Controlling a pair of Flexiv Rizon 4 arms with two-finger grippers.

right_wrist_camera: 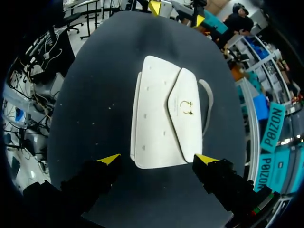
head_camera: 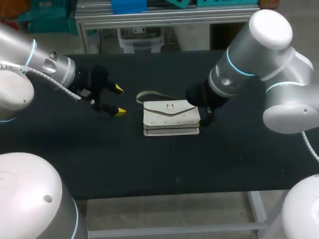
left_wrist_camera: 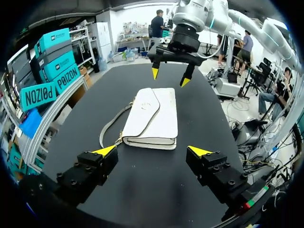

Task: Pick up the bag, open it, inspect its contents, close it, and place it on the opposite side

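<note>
A white flap bag (head_camera: 170, 117) with a small clasp lies flat and closed in the middle of the black table, its thin strap (head_camera: 148, 94) looped at its far left. My left gripper (head_camera: 118, 101) hovers open just left of the bag, nothing between its fingers. In the left wrist view the bag (left_wrist_camera: 152, 118) lies just ahead of the open left gripper (left_wrist_camera: 152, 151), with my right gripper (left_wrist_camera: 170, 77) open beyond it. My right gripper, hidden under its arm in the head view, stands open at the bag's right end; the right wrist view shows the bag (right_wrist_camera: 166, 117) just ahead of the right gripper (right_wrist_camera: 158, 159).
The black table (head_camera: 164, 164) has bare room in front of the bag and on both sides. Its front edge (head_camera: 179, 193) runs below the bag. My right arm (head_camera: 234, 74) reaches over the table's right half.
</note>
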